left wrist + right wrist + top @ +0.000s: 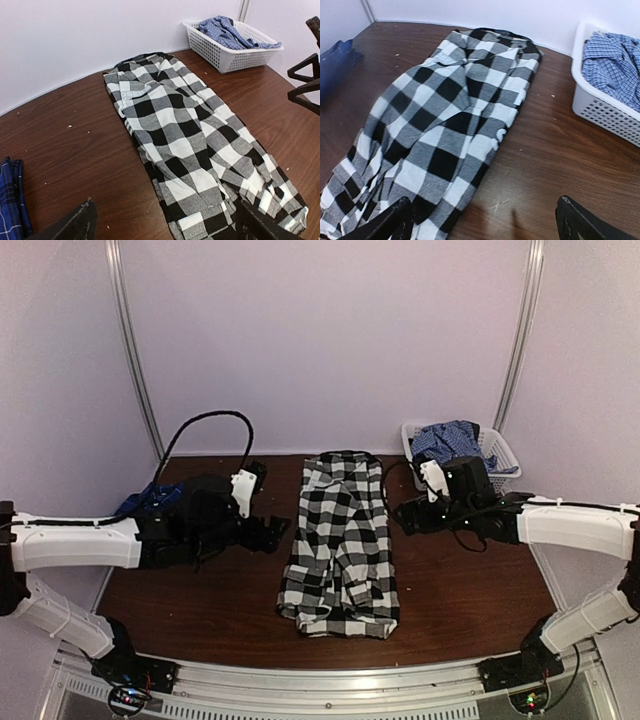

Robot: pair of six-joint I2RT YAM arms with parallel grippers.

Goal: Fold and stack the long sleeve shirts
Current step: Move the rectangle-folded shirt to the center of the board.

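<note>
Checked shirt point(340, 540) lies between the two hands, long axis running away from the arm bases, collar at the far end. It looks already narrowed to a long strip, sides and sleeves turned in. Near hem is loose and rumpled.

Left hand point(268, 530): fingers spread wide, holding nothing. The shirt's edge is just to its inner side, not touching. In its own wrist view the strip runs ahead and to the right of the fingers.

Right hand point(405, 515): likewise open and empty, with the shirt's other edge just to its inner side.

Step in hand, as I judge it: lengthwise fold done, crosswise fold pending. Next move calls for both hands to drop to the near hem corners, pinch all layers together and carry the hem forward toward the collar. Risk: the tucked sleeves at the hem slipping out if only the top layer is caught.

Dark blue plaid shirt point(150, 500) sits bunched behind the left hand on its outer side, at the desk point(200, 610) edge. Cannot tell if it is folded.

White basket point(500, 455) stands beyond the right hand on its outer side, with blue checked cloth point(448, 440) in it.

Writing: white lettering point(131, 95) on the checked shirt near the collar reads roughly "OBE", the rest lost in a fold. No other labels legible.
</note>
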